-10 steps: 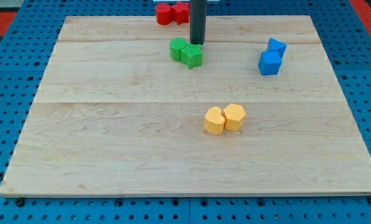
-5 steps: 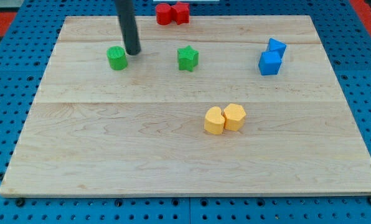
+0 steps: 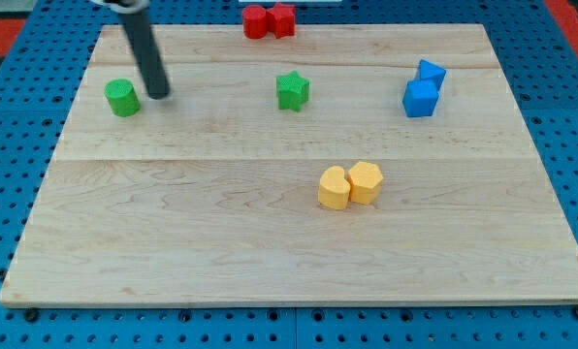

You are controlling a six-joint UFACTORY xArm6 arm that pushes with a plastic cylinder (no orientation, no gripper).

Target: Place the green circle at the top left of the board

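The green circle stands on the wooden board near its left edge, in the upper left part. My tip is just to the right of the green circle, with a small gap between them. The dark rod rises from the tip toward the view's top left. A green star sits apart, further right at about the same height in the view.
Two red blocks sit together at the board's top edge. Two blue blocks stand together at the right. A yellow heart and a yellow hexagon touch near the middle. Blue pegboard surrounds the board.
The green circle was split from the green star and pushed left across the board. My tip has followed it left. The star has stayed in place.
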